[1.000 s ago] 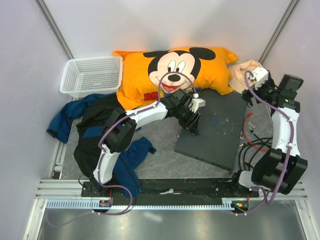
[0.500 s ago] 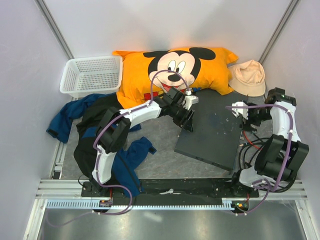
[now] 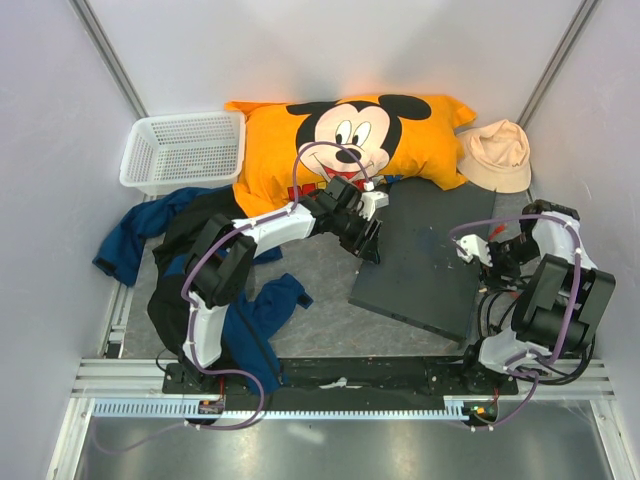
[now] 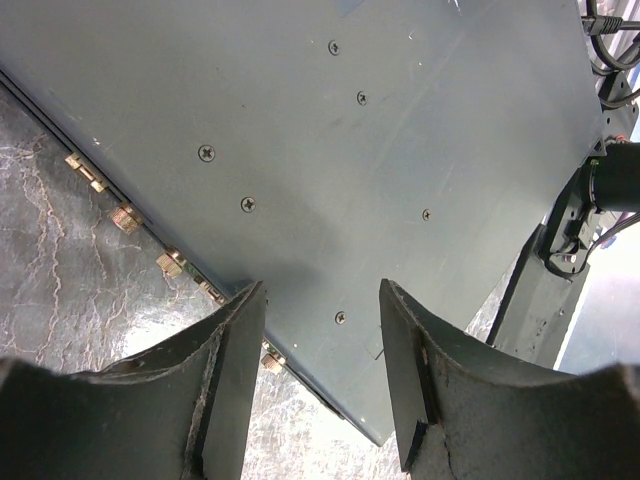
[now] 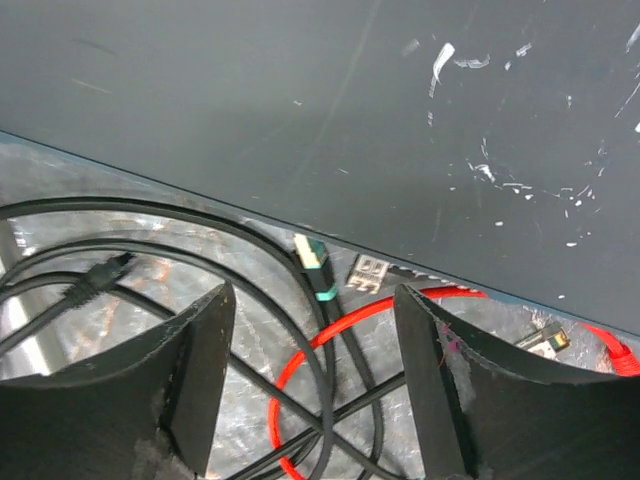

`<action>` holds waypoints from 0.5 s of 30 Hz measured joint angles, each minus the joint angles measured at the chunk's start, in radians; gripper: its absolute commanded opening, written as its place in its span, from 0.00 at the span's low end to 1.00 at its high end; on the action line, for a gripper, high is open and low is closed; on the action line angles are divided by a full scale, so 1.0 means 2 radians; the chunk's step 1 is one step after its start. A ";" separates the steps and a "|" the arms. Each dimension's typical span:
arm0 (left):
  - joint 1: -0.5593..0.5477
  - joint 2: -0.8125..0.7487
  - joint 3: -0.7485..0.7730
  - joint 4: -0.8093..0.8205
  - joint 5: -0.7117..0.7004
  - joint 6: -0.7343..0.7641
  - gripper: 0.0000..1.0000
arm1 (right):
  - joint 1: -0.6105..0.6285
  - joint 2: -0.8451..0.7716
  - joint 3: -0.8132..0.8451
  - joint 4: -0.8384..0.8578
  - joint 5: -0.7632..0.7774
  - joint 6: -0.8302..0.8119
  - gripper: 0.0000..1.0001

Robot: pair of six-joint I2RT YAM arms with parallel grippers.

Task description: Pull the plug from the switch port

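Note:
The switch [image 3: 425, 260] is a flat dark grey box lying on the table. My left gripper [image 3: 368, 243] hangs open over its left edge. In the left wrist view the fingers straddle the switch's near corner [image 4: 330, 130], beside a row of small brass connectors [image 4: 125, 215]. My right gripper [image 3: 478, 252] is open and low over the switch's right edge. In the right wrist view a black plug with a teal band [image 5: 315, 268] lies at the switch's edge [image 5: 300, 110], between and beyond my open fingers [image 5: 200, 360]. I cannot tell whether it sits in a port.
A red cable [image 5: 330, 350] and several black cables [image 5: 150, 250] tangle on the table by the right edge. The orange Mickey pillow [image 3: 345, 135], a beige hat [image 3: 497, 155], a white basket [image 3: 183, 150] and dark clothes [image 3: 215, 270] lie around the switch.
My right arm swung down from near the hat to the switch's right edge, gripper low over the cables. My left gripper shifted slightly up and left along the switch's left edge.

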 measured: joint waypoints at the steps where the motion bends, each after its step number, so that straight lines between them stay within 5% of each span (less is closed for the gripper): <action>1: 0.000 0.000 0.000 0.000 0.000 0.000 0.58 | 0.000 0.006 0.000 0.007 0.002 -0.001 0.69; 15: 0.000 0.000 -0.001 0.001 0.000 0.000 0.58 | -0.003 0.053 0.000 0.084 0.003 0.033 0.60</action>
